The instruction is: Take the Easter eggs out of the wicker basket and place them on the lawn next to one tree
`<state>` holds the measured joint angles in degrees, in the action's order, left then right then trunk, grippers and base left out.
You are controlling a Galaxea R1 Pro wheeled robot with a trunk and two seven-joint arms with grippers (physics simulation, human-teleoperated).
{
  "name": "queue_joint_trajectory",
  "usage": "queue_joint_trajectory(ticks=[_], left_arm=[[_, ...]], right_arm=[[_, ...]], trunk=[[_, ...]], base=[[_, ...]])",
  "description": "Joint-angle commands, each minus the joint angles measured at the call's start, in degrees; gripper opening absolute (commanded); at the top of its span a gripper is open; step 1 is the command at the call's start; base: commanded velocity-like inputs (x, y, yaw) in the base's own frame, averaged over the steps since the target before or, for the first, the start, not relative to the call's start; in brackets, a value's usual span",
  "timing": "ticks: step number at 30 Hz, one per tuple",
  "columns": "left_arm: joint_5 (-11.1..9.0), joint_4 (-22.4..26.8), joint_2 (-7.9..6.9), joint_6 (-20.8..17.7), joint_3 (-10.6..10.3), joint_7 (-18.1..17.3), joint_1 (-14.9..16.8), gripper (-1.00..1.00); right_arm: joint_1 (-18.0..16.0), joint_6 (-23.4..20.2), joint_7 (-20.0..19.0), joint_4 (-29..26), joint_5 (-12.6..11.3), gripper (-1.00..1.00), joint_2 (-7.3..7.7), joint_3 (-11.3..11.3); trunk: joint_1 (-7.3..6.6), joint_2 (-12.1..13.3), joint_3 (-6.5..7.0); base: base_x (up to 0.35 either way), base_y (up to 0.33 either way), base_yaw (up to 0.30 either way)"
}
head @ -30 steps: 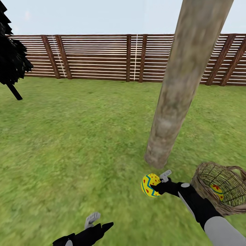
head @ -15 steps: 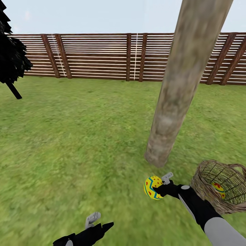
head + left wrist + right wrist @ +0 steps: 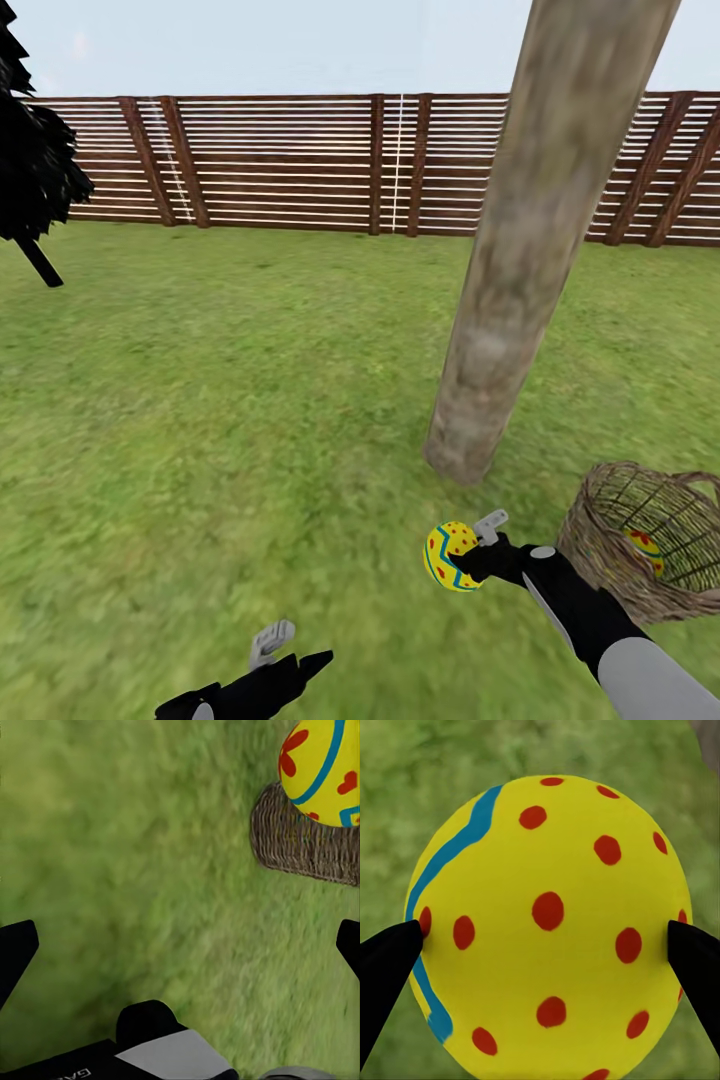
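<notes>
Head view: the right gripper [image 3: 478, 551] pinches one dotted egg [image 3: 449, 555] just above the lawn [image 3: 230, 400] near the tree [image 3: 520, 260] — none placed yet; a second egg [image 3: 645, 548] lies in the wicker basket [image 3: 600, 560]. Left wrist view: the left gripper [image 3: 180, 945] has its jaws spread, empty, over grass. Right wrist view: jaws clamp the egg's sides — two eggs counted, third not located

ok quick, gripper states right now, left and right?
Left gripper: open, empty, fingers spread over the lawn.
Right gripper: shut on the dotted Easter egg, near the tree.
</notes>
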<state>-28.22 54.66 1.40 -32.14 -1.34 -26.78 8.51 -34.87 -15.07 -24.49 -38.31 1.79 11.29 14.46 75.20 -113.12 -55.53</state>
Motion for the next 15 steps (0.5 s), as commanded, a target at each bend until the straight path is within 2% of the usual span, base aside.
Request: queue_joint_trajectory(ticks=[1,15], left_arm=[[-0.4,0.0,0.01,-0.5,0.0,0.1,0.0,1.00],[-0.4,0.1,0.02,-0.5,0.0,0.1,0.0,1.00]], right_arm=[[0.0,-0.2,-0.1,-0.1,0.2,-1.00,0.05,0.1],[0.0,-0.2,-0.1,-0.1,0.2,-1.00,0.05,0.2]], trunk=[[0.22,-0.4,-0.23],[3.29,-6.1,-2.74]], base=[[0.000,0.000,0.000],[0.000,0.000,0.000]])
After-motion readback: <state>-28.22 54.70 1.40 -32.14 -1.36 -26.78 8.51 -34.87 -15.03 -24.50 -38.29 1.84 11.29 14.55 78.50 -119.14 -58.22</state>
